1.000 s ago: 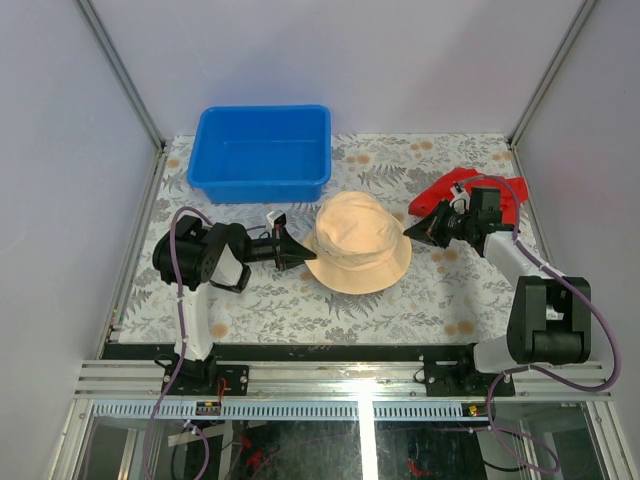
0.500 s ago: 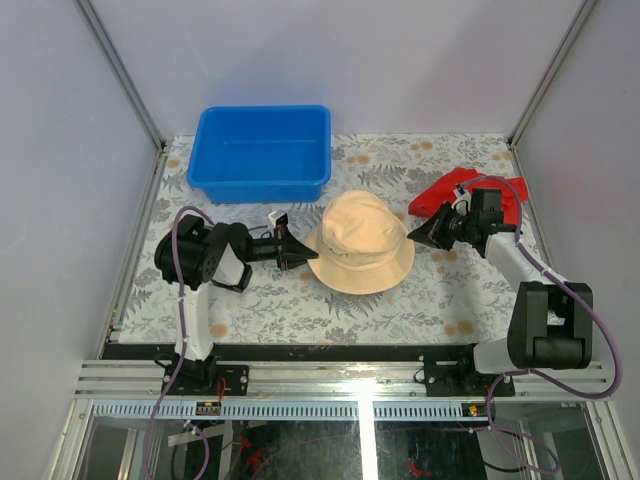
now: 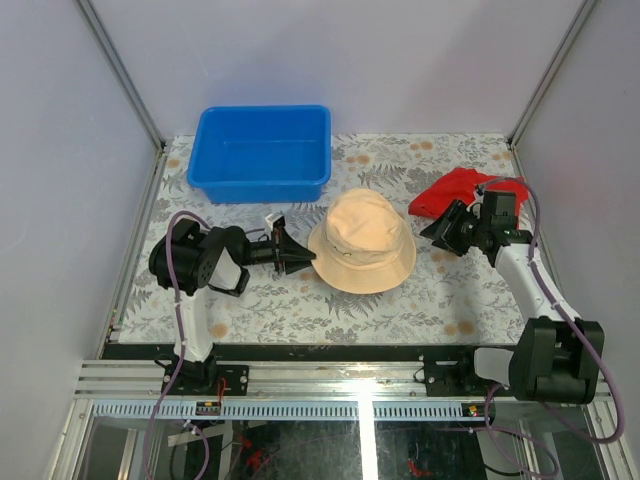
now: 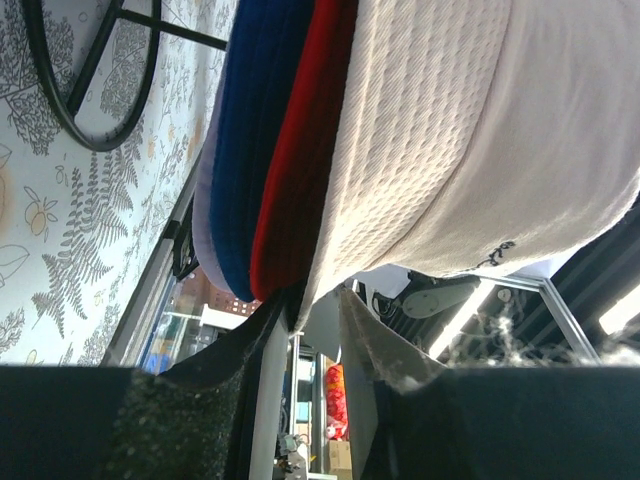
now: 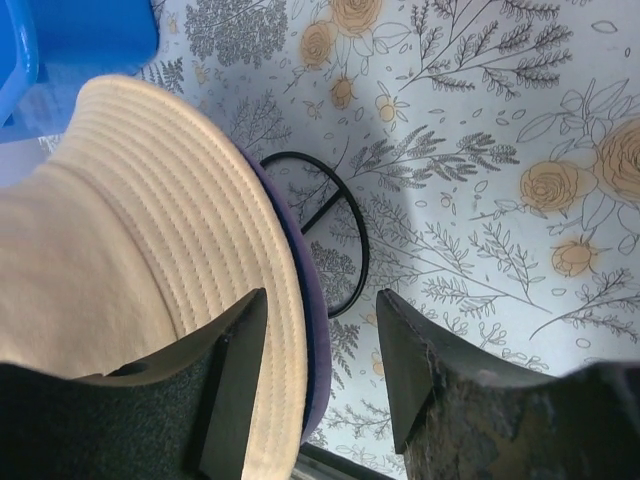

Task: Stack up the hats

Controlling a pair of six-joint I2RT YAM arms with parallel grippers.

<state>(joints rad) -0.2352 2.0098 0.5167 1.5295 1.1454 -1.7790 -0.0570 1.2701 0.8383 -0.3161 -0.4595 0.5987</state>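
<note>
Hats [image 3: 360, 255] lie stacked, brims at left jaws' tips, right jaws nearby.

Bright, even overhead light, faint soft shadows; close up, left pincer [image 4: 312, 305] and right pincer [image 5: 320, 296] dark, grainy.

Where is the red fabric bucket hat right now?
In the left wrist view, the red fabric bucket hat sits in the mid-table stack, sandwiched between the navy blue hat and the beige hat on top.
</note>
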